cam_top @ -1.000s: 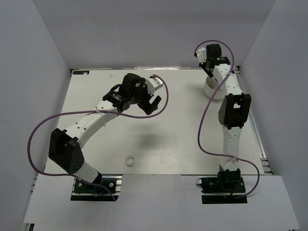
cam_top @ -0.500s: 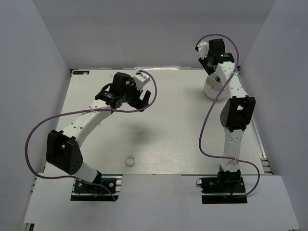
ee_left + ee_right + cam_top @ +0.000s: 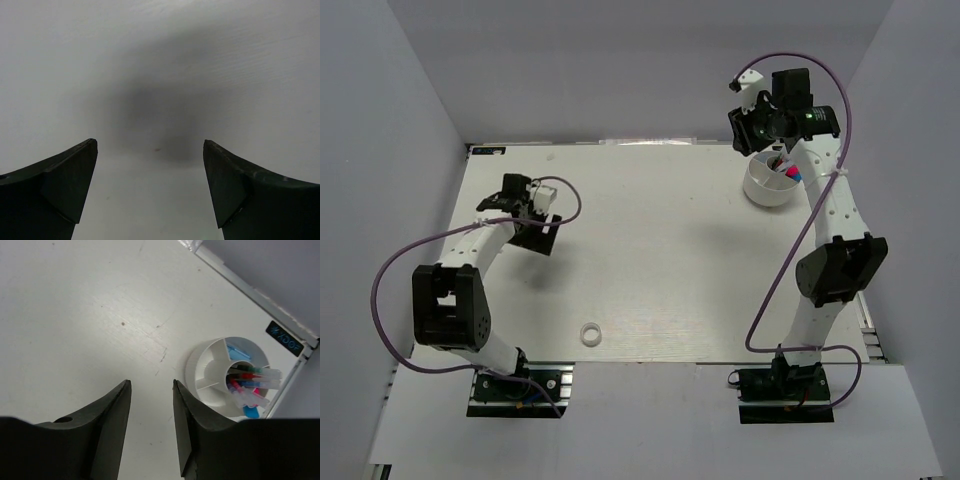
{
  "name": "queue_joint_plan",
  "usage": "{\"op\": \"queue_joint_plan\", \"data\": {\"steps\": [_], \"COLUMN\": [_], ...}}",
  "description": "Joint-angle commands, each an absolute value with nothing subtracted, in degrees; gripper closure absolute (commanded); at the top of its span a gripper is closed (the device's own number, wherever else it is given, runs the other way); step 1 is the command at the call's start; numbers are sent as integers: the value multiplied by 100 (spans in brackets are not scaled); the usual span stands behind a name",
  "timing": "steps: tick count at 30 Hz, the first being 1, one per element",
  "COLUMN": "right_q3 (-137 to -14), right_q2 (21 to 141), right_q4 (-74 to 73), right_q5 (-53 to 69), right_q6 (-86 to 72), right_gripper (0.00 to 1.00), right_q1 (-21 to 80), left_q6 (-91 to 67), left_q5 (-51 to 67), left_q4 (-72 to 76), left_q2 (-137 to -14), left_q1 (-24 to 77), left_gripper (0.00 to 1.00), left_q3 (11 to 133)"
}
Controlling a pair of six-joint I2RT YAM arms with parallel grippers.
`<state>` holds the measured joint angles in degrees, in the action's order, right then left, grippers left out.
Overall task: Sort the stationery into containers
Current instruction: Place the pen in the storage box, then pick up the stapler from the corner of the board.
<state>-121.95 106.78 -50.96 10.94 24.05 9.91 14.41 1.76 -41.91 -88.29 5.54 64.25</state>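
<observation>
A round white dish with inner dividers stands at the back right. It holds several pens and markers with red, blue, pink and green parts. In the right wrist view the dish lies right of my fingers, with the pens and a light-blue piece inside. A small white tape ring lies alone near the front edge. My right gripper hangs above and just left of the dish, open and empty. My left gripper is open and empty, low over bare table at the left.
Grey walls close in the table on the left, back and right. A metal rail runs along the back edge just behind the dish. Purple cables loop from both arms.
My left arm has swung back from the table's middle to the far left. My right gripper has lifted away from the dish, and pens now show inside it.
</observation>
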Motion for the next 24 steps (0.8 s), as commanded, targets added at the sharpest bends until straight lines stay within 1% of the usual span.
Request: {"op": "queue_joint_plan", "data": {"steps": [1, 3, 7, 13, 16, 17, 18, 19, 20, 21, 22, 24], "right_q3": [-12164, -12182, -12208, -12173, -12182, -12164, -12155, -12155, -12129, -12112, -12103, -12094], "right_q2": [10766, 10775, 10810, 10793, 10784, 10767, 10758, 10749, 10740, 10732, 10714, 10714], "right_q4": [-5396, -5432, -5467, -5537, -5572, -5572, -5572, -5581, -5598, -5607, -5607, -5616], "right_q5": [1485, 1547, 1626, 1687, 1679, 1687, 1687, 1696, 1696, 1705, 1714, 1723], "right_q6": [2268, 2276, 2285, 2329, 2364, 2364, 2373, 2382, 2382, 2391, 2399, 2408], "right_gripper": [55, 54, 54, 54, 54, 55, 55, 55, 55, 55, 55, 56], "right_q1": [1011, 1037, 1098, 1151, 1151, 1151, 1143, 1143, 1143, 1151, 1151, 1151], "left_q6": [1915, 2231, 3353, 4813, 5271, 5300, 5248, 5247, 5247, 5247, 5264, 5387], "left_q5": [-1025, -1090, -661, -370, -273, -238, -220, -133, 208, 289, 351, 483], "left_q4": [-4333, -4377, -4526, -4614, -4474, -4456, -4482, -4604, -4736, -4868, -4895, -4904], "left_q2": [-8684, -8622, -8490, -8859, -9052, -9114, -9288, -9386, -9482, -9536, -9606, -9606], "left_q1": [89, -289, -895, -1643, -1942, -2021, -2161, -2240, -2320, -2399, -2539, -2627], "left_gripper": [5, 3, 2, 2, 3, 5, 12, 14, 18, 21, 29, 35], "left_q3": [6083, 6021, 5933, 5976, 6029, 6151, 6257, 6380, 6694, 6802, 6881, 6961]}}
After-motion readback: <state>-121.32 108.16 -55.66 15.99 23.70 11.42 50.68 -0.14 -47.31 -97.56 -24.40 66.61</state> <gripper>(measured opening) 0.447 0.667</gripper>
